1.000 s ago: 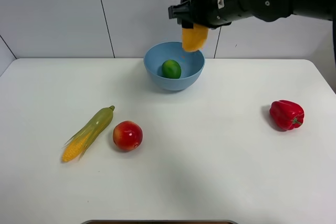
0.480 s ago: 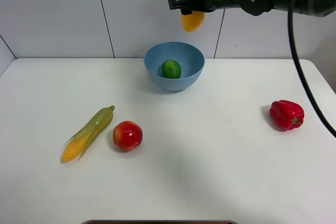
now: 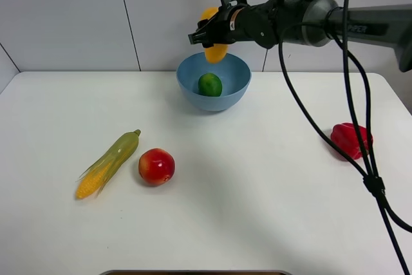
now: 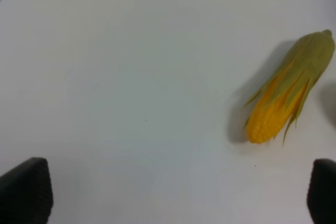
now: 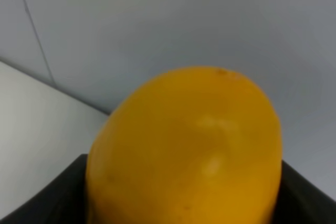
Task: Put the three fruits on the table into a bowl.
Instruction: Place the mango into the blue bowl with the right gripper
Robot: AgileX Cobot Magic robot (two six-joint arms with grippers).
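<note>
Nearest on the large plain white tabletop (image 3: 257, 210), the round red apple with yellowish patches (image 3: 156, 166) lies untouched, just beside the green-husked yellow corn cob (image 3: 108, 163). The lobed red bell pepper (image 3: 351, 141) sits well apart on the right, partly crossed by hanging cables. Farther back stands the round, deep light-blue plastic bowl (image 3: 193, 101), with the small glossy green lime (image 3: 210, 85) already inside.

Farthest and highest, the right gripper (image 3: 212, 33) is clamped on the oblong yellow-orange mango-like fruit (image 3: 217, 53), which hangs in the air over the bowl's back rim. So the step in hand looks like the second fruit's delivery. The next move calls for bringing the mango squarely above the hollow, lowering it and letting go without knocking the lime — then the apple remains.

The right wrist view shows only the mango filling the frame between dark jaws, with no bowl in sight. The left wrist view alone shows the left gripper (image 4: 178, 192), its fingers spread wide and empty above bare table near the corn cob — the high view does not show that arm.
</note>
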